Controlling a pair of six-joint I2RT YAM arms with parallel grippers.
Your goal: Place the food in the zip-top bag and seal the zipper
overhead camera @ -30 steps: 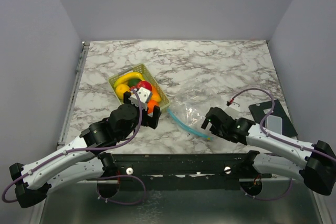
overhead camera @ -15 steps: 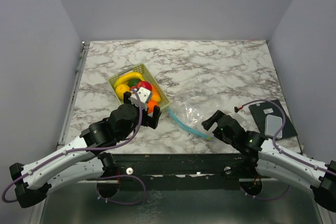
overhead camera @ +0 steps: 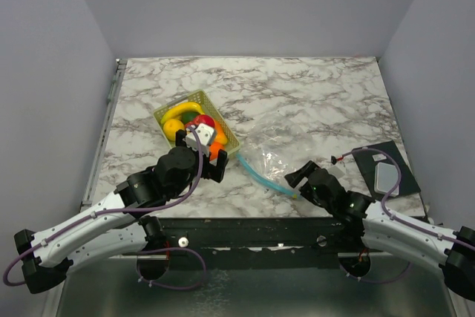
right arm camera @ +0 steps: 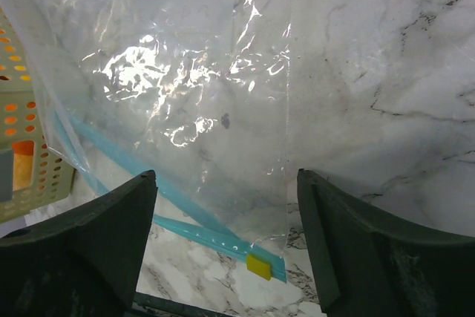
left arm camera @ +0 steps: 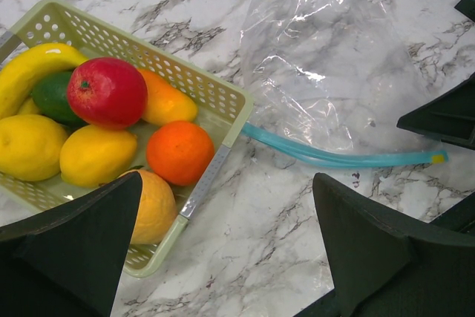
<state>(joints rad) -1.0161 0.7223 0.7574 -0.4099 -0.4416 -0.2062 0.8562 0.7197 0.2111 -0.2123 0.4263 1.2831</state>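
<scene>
The food lies in a pale green basket [overhead camera: 232, 141]: banana [left arm camera: 33, 68], red apple [left arm camera: 107, 90], green piece [left arm camera: 50, 96], lemons [left arm camera: 96, 155], orange [left arm camera: 179, 152]. The clear zip-top bag [overhead camera: 269, 159] lies flat and empty to the basket's right, its blue zipper [overhead camera: 266, 181] along the near edge. It also shows in the left wrist view [left arm camera: 326, 72] and the right wrist view [right arm camera: 185, 72]. My left gripper [overhead camera: 204, 155] is open above the basket's near corner [left arm camera: 226, 183]. My right gripper [overhead camera: 300, 177] is open just above the zipper's right end [right arm camera: 224, 183], where a yellow slider [right arm camera: 258, 266] sits.
A black pad [overhead camera: 367, 159] with a grey phone-like block [overhead camera: 386, 177] lies at the right edge. The basket's near corner [left arm camera: 159, 257] touches the marble beside the zipper's left end [left arm camera: 256, 135]. Grey walls close the table on three sides.
My right arm has swung in toward the near edge and its gripper has shifted slightly along the zipper's right end. The left arm, bag and food have not moved.
</scene>
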